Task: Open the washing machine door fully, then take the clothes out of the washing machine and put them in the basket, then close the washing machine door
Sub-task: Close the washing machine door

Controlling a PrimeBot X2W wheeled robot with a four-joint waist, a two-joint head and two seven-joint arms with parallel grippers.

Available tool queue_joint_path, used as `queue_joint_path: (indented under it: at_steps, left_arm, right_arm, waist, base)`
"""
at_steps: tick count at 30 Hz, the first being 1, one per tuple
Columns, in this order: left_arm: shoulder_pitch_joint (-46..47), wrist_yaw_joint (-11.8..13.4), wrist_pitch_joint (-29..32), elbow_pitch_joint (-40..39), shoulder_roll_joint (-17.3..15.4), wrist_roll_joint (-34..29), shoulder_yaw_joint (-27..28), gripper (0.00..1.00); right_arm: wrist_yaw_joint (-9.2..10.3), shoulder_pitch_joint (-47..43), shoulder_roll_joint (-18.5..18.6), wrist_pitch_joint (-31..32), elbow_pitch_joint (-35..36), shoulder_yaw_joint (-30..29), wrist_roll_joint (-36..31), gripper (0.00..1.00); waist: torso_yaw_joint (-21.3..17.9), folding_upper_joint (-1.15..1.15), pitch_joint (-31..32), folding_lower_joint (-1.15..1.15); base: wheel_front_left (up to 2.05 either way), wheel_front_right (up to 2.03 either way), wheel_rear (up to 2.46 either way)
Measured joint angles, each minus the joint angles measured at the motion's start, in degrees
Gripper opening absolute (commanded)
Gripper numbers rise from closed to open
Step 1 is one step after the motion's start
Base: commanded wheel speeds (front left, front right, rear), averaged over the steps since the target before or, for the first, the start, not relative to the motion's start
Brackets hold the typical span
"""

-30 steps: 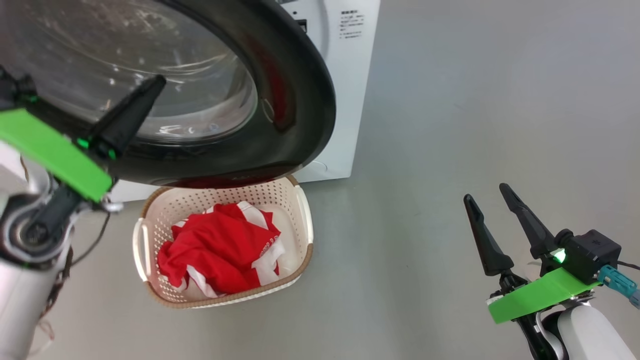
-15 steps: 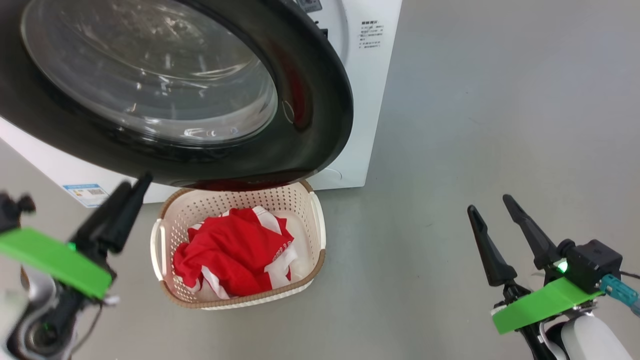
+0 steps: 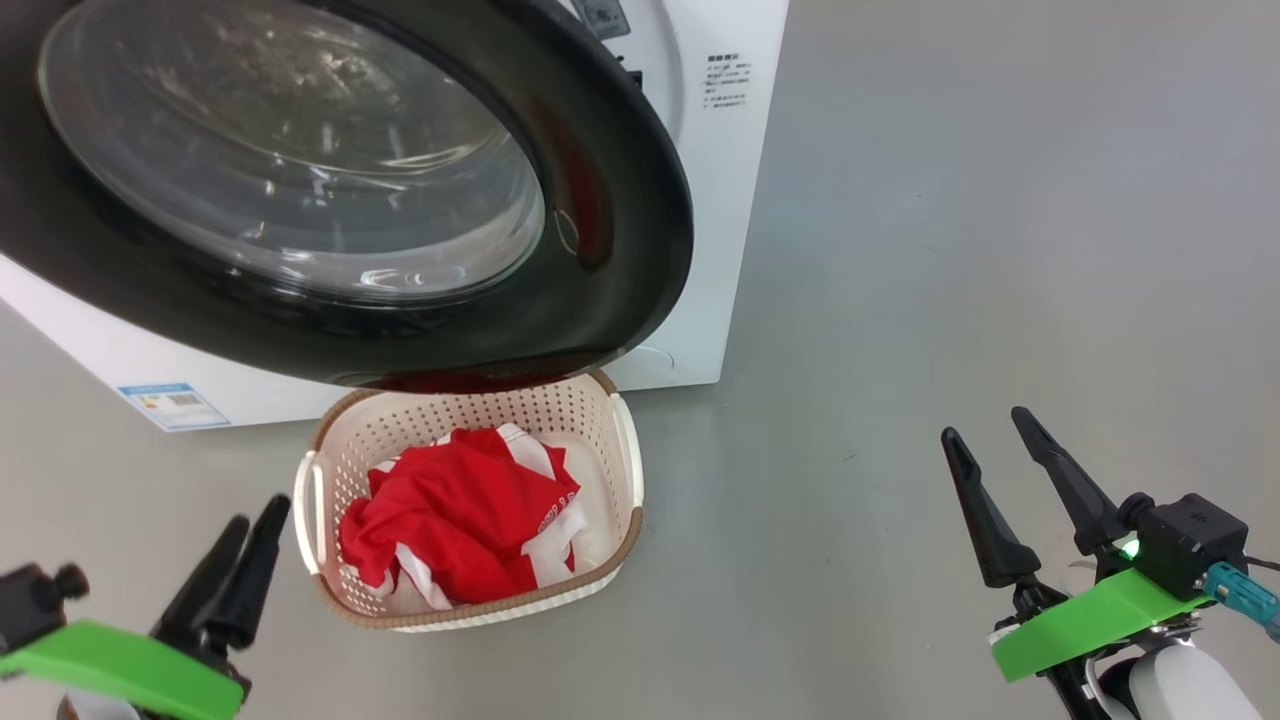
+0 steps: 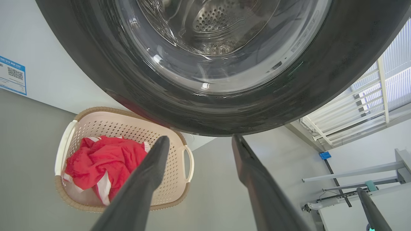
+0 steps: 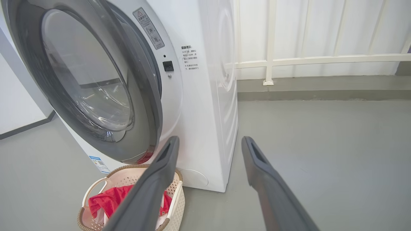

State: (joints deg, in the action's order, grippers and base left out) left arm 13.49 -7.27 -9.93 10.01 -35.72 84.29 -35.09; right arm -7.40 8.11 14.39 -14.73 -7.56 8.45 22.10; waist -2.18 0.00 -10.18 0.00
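Your left gripper (image 4: 199,138) has its two dark fingers spread wide with nothing between them. It hangs low at the near left, just beside the basket's left side and apart from it, with its fingers aimed up toward the washing machine door. Your right gripper (image 3: 984,421) is spread and empty too. It is well apart at the near right, over the floor, with its fingers pointing away from you.

The basket (image 3: 470,415) stands on the floor just in front of the machine, much nearer your left gripper than your right. The clothes (image 3: 450,515) lie bundled inside it, red with white panels, and fill its left and middle. A patch of the cream bottom shows at its right end.

The washing machine door (image 3: 620,250) stands ajar, its right edge swung out from the front of the washing machine (image 3: 720,200). Its glossy black rim overhangs the basket's far end and carries a red reflection. Through the glass, your left wrist view shows the perforated steel drum (image 4: 208,19).

A blue sticker (image 3: 170,400) sits low on the machine's front at the left, and small printed labels (image 5: 190,57) sit beside the door opening. The floor (image 3: 950,250) is smooth, matte grey. To the right behind the machine, a white railing (image 5: 321,57) rises from a grey kerb (image 5: 321,86) against a pale wall.
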Motion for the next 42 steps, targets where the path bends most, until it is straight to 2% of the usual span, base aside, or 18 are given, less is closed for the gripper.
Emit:
queue_joint_path:
  at_steps: [5,12,15,22,30,34,42]
  left_arm:
    - [-1.3,0.0,-2.7,2.8,0.7,-1.2,-0.9,1.00]
    - [-3.2,0.0,-4.3,7.8,3.1,-8.0,-0.1,1.00]
    - [-3.9,0.0,-4.4,8.7,4.7,-10.5,2.6,1.00]
    - [-7.0,0.0,-4.4,9.3,9.9,-20.4,11.6,1.00]
    - [-10.8,0.0,-4.4,8.2,15.9,-36.1,21.6,1.00]
    - [-12.3,0.0,-4.4,6.9,18.7,-43.1,24.4,1.00]
    - [-13.9,0.0,-4.4,3.0,23.1,-51.3,29.9,1.00]
  right_arm:
    - [0.00,-0.3,0.1,0.0,-0.3,-0.1,0.0,1.00]
    - [0.00,-2.3,0.3,0.0,-0.6,-0.3,0.1,1.00]
    - [0.00,-2.3,0.3,0.0,-0.6,-0.6,0.1,1.00]
    - [0.00,-2.6,0.3,0.0,-0.6,-1.4,0.1,1.00]
    - [0.00,-3.5,0.3,0.0,-0.6,-1.6,0.1,1.00]
    - [0.00,-3.6,0.3,0.0,-0.6,-1.6,0.1,1.00]
    - [0.00,-3.6,0.3,0.0,-0.6,-1.7,0.1,1.00]
  waist:
    - [-0.7,0.00,0.5,0.00]
    - [-1.9,0.00,1.7,0.00]
    - [-2.1,0.00,1.9,0.00]
    - [-2.3,0.00,2.9,0.00]
    - [-1.9,0.00,3.9,0.00]
    - [-1.6,0.00,4.1,0.00]
    - [-1.3,0.00,4.2,0.00]
  base:
    - [0.00,0.00,0.00]
    - [0.00,0.00,0.00]
    - [0.00,0.00,0.00]
    - [0.00,0.00,0.00]
    - [0.00,0.00,0.00]
    - [0.00,0.00,0.00]
    - [0.00,0.00,0.00]
